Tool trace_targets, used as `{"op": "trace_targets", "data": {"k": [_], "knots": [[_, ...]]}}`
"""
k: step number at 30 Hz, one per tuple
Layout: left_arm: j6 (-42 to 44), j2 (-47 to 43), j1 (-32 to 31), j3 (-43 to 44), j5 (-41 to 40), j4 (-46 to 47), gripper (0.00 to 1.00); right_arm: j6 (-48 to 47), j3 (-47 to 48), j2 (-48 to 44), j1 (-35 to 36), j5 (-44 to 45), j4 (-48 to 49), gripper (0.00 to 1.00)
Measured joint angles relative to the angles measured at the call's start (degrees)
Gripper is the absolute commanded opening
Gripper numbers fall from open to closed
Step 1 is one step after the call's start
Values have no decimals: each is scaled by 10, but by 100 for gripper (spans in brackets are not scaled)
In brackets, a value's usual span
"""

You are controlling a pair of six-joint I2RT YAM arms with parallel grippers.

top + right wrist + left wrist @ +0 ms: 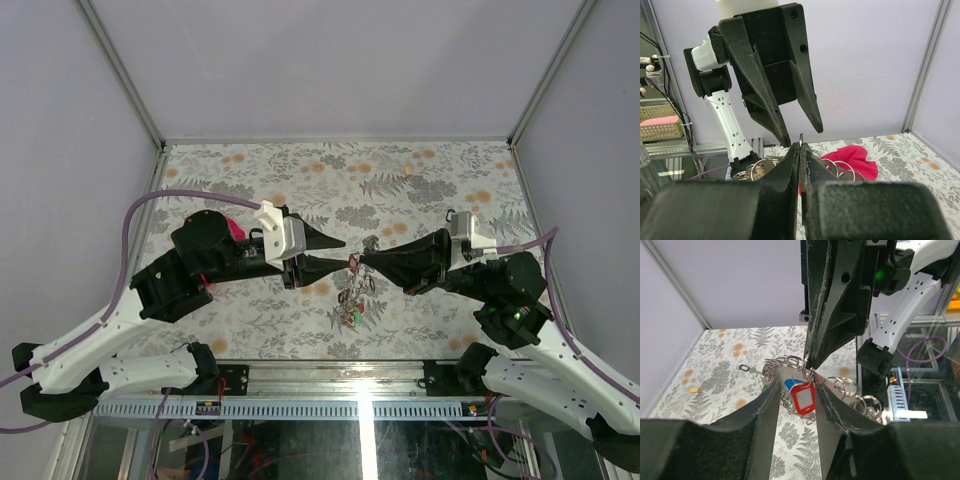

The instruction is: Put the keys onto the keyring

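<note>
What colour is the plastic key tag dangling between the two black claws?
The tag is red with a pale insert, clearest in the left wrist view.

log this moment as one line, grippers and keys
left gripper: open, tips by red-tagged key | right gripper: shut on keyring | keys: bunch hanging from keyring | loose: black-tagged key on table

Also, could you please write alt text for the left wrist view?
The right gripper, shut, holds up a crowded keyring; a red-tagged key dangles from it between the fingers of the open left gripper, above a floral table.
</note>
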Motion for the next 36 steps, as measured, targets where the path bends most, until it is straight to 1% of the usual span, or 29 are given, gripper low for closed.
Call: {"op": "trace_targets", "data": {"k": [5,12,15,19,24,26,31,36], "knots": [[-41,0,0,-28,5,54,35,-5,1,0,0,-1,-12,0],[-69,5,0,-42,17,86,18,-7,1,0,0,-4,-17,0],[-70,6,0,-42,25,88,16,-7,1,0,0,-5,-17,0],[-70,12,0,-42,43,88,17,-7,1,-1,0,-5,-19,0],[-70,16,0,-42,58,88,15,-7,1,-2,0,-7,-21,0],[-70,18,0,-42,61,88,12,-7,1,-3,0,-8,-24,0],[-70,18,0,-40,63,88,0,-11,1,-5,0,-8,-26,0],[-70,19,0,-38,66,86,0,-16,1,-6,0,-8,-27,0]]}}
